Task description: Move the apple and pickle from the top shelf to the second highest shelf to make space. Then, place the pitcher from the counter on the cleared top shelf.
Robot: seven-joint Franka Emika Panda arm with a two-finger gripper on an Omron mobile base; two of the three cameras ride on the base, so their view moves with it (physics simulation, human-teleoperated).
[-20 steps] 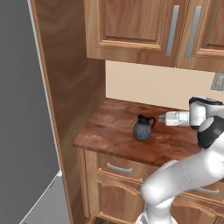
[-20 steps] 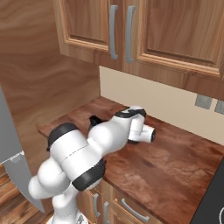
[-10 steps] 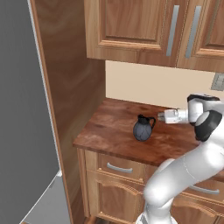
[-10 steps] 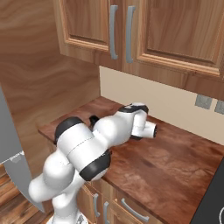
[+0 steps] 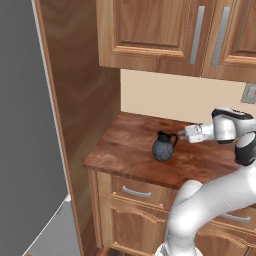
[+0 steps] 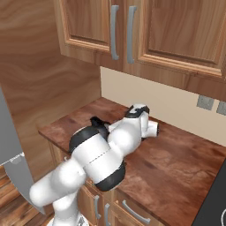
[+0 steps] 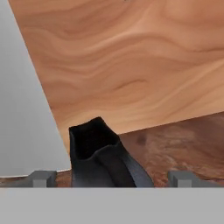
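Dark grey and bulbous, the pitcher (image 5: 163, 146) stands upright on the red-brown counter (image 5: 125, 152) at the centre of the left base view, its handle turned toward the right of the frame. The gripper (image 5: 183, 134) reaches in level from the right and ends just beside that handle, near the jug's black rim; whether it touches cannot be told from this side.

From the hand view, the pitcher (image 7: 105, 159) rises in the lower middle of the frame, spout upward, set between the two small fingertips (image 7: 42, 178) at the bottom corners. The gripper (image 7: 111, 179) is spread wide, with clear space on either side of the jug, and has hold of nothing.

Along the left of the left base view runs a tall grey fridge door (image 5: 25, 125), with a brown wood side panel (image 5: 82, 95) between it and the counter. That same panel fills the upper part of the hand view behind the pitcher, with a pale grey surface at its left edge.

In the right base view the white arm crosses the middle of the frame and covers most of the jug; a dark piece of the pitcher (image 6: 99, 126) shows at centre left. This view adds the counter (image 6: 176, 159) stretching to the lower right and two wall sockets (image 6: 205, 102) at the right edge, under the wood cabinets (image 6: 145, 31)
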